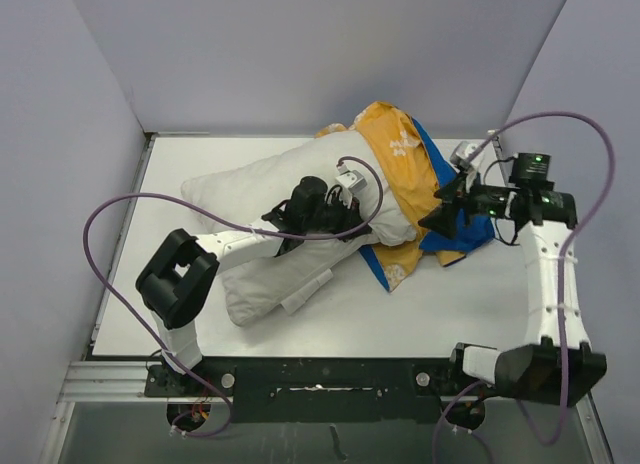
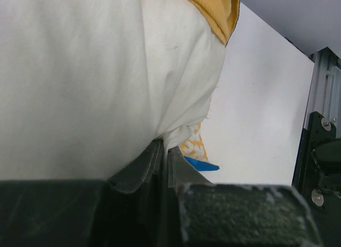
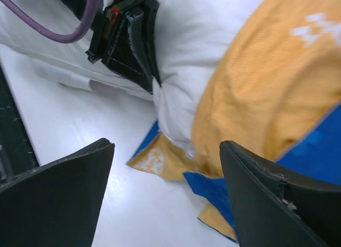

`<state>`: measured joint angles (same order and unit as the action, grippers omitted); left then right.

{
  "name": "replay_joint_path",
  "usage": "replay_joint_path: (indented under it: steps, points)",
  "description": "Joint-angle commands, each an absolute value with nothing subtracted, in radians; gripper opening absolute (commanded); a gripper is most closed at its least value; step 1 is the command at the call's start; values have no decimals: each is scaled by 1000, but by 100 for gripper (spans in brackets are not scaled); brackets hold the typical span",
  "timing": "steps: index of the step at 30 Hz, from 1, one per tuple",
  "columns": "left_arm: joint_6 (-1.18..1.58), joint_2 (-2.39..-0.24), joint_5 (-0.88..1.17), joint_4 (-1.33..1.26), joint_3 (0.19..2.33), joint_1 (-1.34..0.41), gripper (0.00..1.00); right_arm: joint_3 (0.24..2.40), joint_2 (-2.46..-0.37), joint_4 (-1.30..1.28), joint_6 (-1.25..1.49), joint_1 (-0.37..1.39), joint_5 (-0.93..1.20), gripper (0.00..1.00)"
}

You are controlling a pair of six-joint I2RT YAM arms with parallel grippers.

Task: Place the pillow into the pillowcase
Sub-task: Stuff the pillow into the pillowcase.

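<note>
The white pillow lies slantwise across the table, its right end inside the pillowcase, which shows mustard-yellow with blue edges. My left gripper rests on the pillow near the case's mouth. In the left wrist view it is shut on a fold of the pillow, with the pillowcase hem just beyond. My right gripper stands open beside the case's near right corner. Nothing is between its fingers, and the pillowcase and pillow lie ahead of them.
The white table is walled by grey panels at the back and both sides. Purple cables loop off both arms. A black rail with the arm bases runs along the near edge. The left arm's black wrist shows on the pillow.
</note>
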<state>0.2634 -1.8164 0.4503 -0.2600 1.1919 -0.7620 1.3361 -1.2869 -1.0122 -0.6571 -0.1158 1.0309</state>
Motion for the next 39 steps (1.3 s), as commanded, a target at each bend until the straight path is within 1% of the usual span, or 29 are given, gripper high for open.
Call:
replay_joint_path:
  steps: [1,3,6,10,13,20,22,24,25,26,29,30,33,35,36,37,39]
  points:
    - [318,-1844,504,-403,1177,-747,0,1340,-1129,-1025,-685,-220,960,86]
    - [322,-1842,508,-414,1171,-747,0,1266,-1110,-904,-576,-248,866,88]
    - [328,-1835,521,-423,1166,-747,0,1181,-1134,-766,-453,-250,725,88]
    - [327,-1818,528,-426,1155,-747,0,1147,-1203,-655,-355,-236,585,87]
    - [323,-1808,530,-428,1145,-748,0,1132,-1245,-595,-313,-222,548,86]
    - [319,-1800,544,-431,1141,-747,0,1127,-1310,-542,-241,-162,515,73]
    - [318,-1800,545,-432,1142,-748,0,1124,-1317,-528,-232,-137,494,70]
    - [318,-1798,545,-434,1141,-747,0,1123,-1329,-518,-234,-116,458,64]
    - [316,-1798,546,-434,1140,-747,0,1125,-1336,-518,-240,-114,437,59]
    - [316,-1796,545,-434,1139,-747,0,1128,-1341,-521,-250,-114,415,52]
    - [307,-1787,543,-428,1133,-747,0,1123,-1332,-534,-294,-156,364,22]
    - [301,-1783,542,-424,1131,-747,0,1117,-1318,-537,-315,-181,355,16]
    - [292,-1777,541,-420,1125,-745,0,1097,-1272,-514,-400,-253,291,6]
    - [293,-1778,549,-424,1123,-744,0,1097,-1254,-461,-470,-310,190,5]
    - [296,-1779,553,-428,1123,-745,0,1107,-1252,-444,-488,-337,183,5]
    - [301,-1779,557,-433,1122,-744,0,1129,-1261,-449,-491,-367,200,9]
    - [306,-1779,568,-441,1121,-745,0,1180,-1284,-484,-486,-400,264,26]
